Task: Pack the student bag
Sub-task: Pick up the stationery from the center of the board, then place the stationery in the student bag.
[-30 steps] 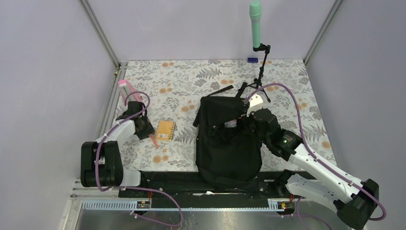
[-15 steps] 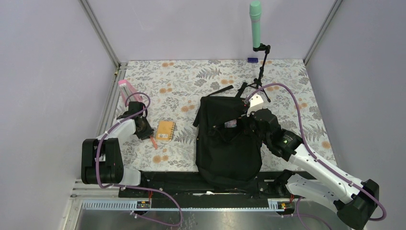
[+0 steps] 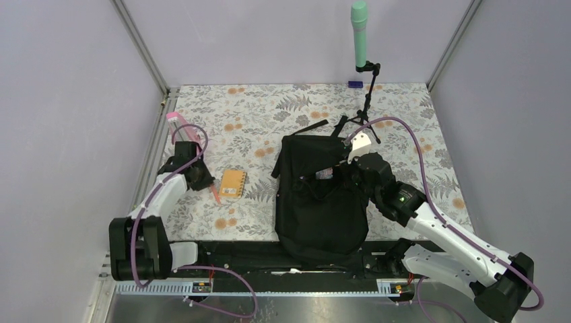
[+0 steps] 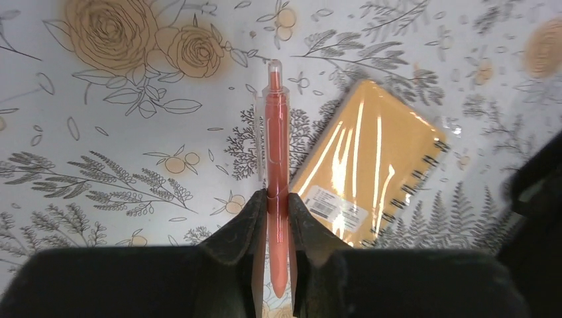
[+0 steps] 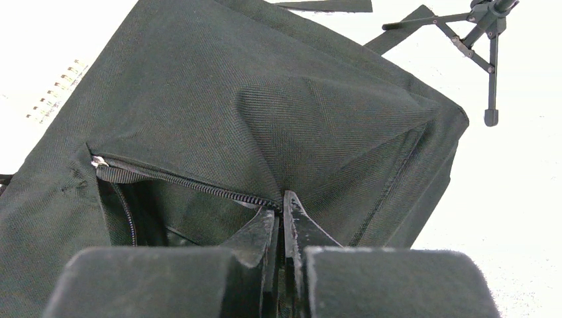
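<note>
LEFT AND RIGHT AT WORK: My left gripper (image 4: 277, 199) pinches an orange-red pen (image 4: 276, 146) by its lower half, just beside a yellow spiral notebook (image 4: 371, 165) on the floral table (image 3: 269, 114). My right gripper (image 5: 281, 215) is pressed tight on the zipper (image 5: 185, 182) edge of the student bag (image 3: 316, 208) (its pocket gaping), which lies at the table's near middle, between my arms.
</note>
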`<action>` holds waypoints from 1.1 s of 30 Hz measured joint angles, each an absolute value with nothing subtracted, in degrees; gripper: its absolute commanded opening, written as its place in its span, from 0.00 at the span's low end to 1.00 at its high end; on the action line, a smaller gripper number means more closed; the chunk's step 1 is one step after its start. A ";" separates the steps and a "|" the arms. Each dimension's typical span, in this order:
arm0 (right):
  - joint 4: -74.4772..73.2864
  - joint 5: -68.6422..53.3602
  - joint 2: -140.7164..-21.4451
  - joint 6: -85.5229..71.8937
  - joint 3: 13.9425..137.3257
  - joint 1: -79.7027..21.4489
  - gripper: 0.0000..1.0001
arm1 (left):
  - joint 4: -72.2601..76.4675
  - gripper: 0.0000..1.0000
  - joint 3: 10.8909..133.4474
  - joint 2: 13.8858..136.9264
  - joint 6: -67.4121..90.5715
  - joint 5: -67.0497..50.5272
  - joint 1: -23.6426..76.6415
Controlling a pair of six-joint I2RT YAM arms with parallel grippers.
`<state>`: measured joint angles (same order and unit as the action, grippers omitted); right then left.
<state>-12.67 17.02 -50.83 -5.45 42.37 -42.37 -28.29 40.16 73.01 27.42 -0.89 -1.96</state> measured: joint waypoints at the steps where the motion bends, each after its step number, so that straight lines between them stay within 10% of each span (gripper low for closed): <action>1: -12.67 17.04 -50.72 -5.45 42.37 -42.37 0.02 | -28.29 0.10 40.16 71.46 27.22 -0.93 -1.93; 15: -13.06 17.08 -49.32 -5.69 42.09 -42.37 0.02 | -24.14 0.10 40.18 49.69 25.98 -1.54 27.09; 33: -13.06 17.45 -49.17 -5.67 42.09 -42.37 0.02 | -22.04 0.10 60.51 66.59 25.45 -12.80 54.30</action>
<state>-13.06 17.45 -49.17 -5.67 42.09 -42.37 -22.04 60.51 66.59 25.45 -12.80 54.30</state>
